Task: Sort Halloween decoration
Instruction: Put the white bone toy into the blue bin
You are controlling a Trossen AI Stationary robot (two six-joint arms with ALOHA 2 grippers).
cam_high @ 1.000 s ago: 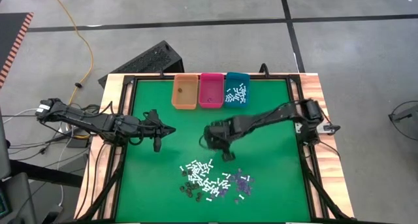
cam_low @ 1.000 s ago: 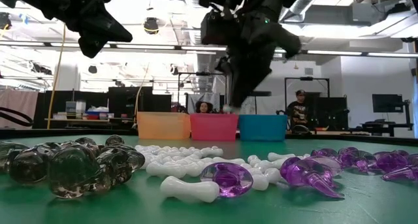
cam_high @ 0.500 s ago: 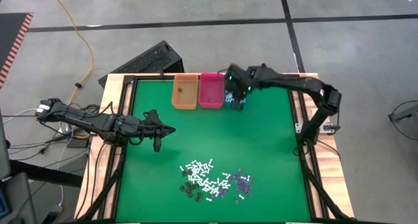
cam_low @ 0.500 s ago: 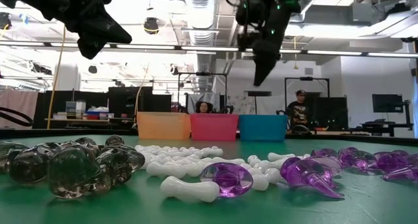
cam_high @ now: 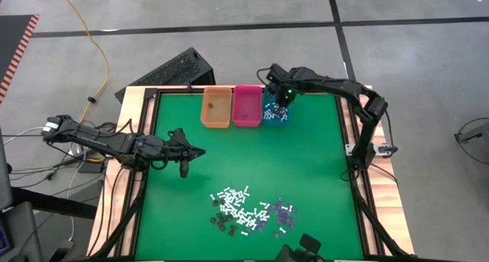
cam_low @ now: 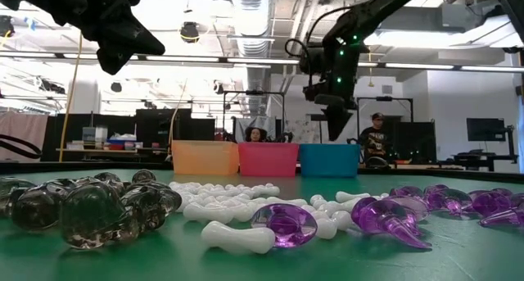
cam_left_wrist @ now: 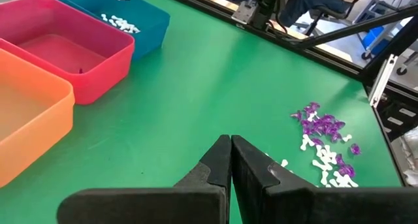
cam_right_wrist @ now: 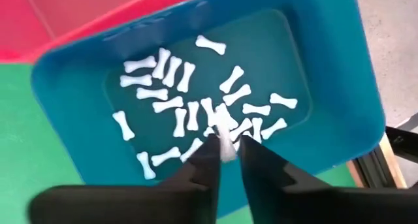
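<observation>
A: How far along are we with the Halloween decoration (cam_high: 248, 211)?

B: Many white bones lie in the teal bin (cam_right_wrist: 339, 113) directly under our right end effector (cam_right_wrist: 226, 152); the mixed pile sits well away on the desk (cam_high: 306, 163).

A: And the end effectors?

B: Right one slightly parted around one white bone (cam_right_wrist: 224, 134); left end effector (cam_left_wrist: 230, 160) closed, empty.

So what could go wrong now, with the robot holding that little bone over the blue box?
The right gripper has a white bone between its fingers above the teal bin. As the fingers part, the bone might stick to one of them instead of dropping. It could also bounce off the bones already inside and hop over the wall toward the pink bin.
</observation>
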